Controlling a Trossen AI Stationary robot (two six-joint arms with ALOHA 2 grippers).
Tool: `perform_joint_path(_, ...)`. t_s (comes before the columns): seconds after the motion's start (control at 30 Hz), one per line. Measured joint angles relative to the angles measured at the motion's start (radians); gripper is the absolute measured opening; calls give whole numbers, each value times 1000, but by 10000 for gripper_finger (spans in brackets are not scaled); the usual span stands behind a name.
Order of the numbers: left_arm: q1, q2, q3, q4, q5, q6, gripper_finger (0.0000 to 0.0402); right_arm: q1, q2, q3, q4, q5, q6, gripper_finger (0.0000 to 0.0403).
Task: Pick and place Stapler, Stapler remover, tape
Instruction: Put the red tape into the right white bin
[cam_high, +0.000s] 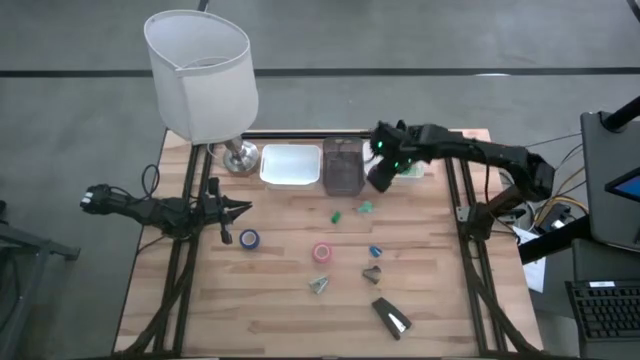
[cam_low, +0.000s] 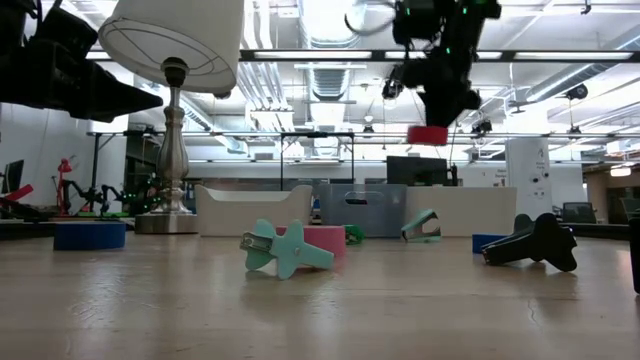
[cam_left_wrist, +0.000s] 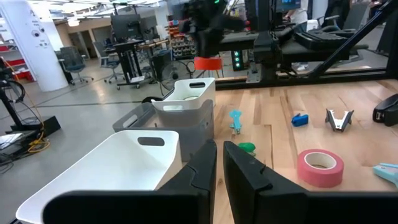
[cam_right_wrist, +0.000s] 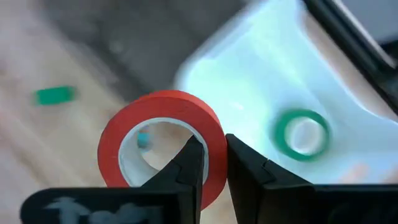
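My right gripper (cam_high: 383, 176) hangs high over the far bins, shut on a red tape roll (cam_right_wrist: 163, 140) that also shows in the low view (cam_low: 427, 134). Below it, a green tape roll (cam_right_wrist: 303, 132) lies in a white bin (cam_right_wrist: 261, 74). A pink tape roll (cam_high: 321, 252) and a blue tape roll (cam_high: 249, 238) lie flat on the table. The black stapler (cam_high: 392, 317) lies near the near edge. A teal staple remover (cam_high: 318, 286) and a dark one (cam_high: 372, 274) lie mid-table. My left gripper (cam_high: 240, 210) waits shut at the table's left side. My right gripper holds the red tape roll by its ring wall (cam_right_wrist: 208, 163), one finger (cam_right_wrist: 186, 168) inside the hole and the other (cam_right_wrist: 249, 174) outside. The fingers point downward from above. The roll hangs lifted clear of the table, over the edge of the white bin.
A white bin (cam_high: 290, 165) and a grey bin (cam_high: 343, 166) stand along the far edge beside a lamp (cam_high: 205, 75). Small green bits (cam_high: 338, 214) and a blue bit (cam_high: 375, 251) lie mid-table. Bare wood shows along the near-left part.
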Motion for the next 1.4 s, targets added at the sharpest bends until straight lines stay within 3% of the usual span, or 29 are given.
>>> perform_joint_path(0.27, 0, 0, 0, 0, 0, 0, 32, -225, 51, -5, -14, 0, -52, 50)
perform_joint_path(0.47, 0, 0, 0, 0, 0, 0, 32, -319, 126, -5, -57, 4, -96, 51)
perform_joint_path(0.83, 0, 0, 0, 0, 0, 0, 32, -341, 250, -5, -58, 41, -163, 52)
perform_joint_path(1.07, 0, 0, 0, 0, 0, 0, 32, -342, 275, -5, -60, 124, -199, 52)
perform_joint_path(1.4, 0, 0, 0, 0, 0, 0, 32, -344, 307, -5, -55, 132, -238, 52)
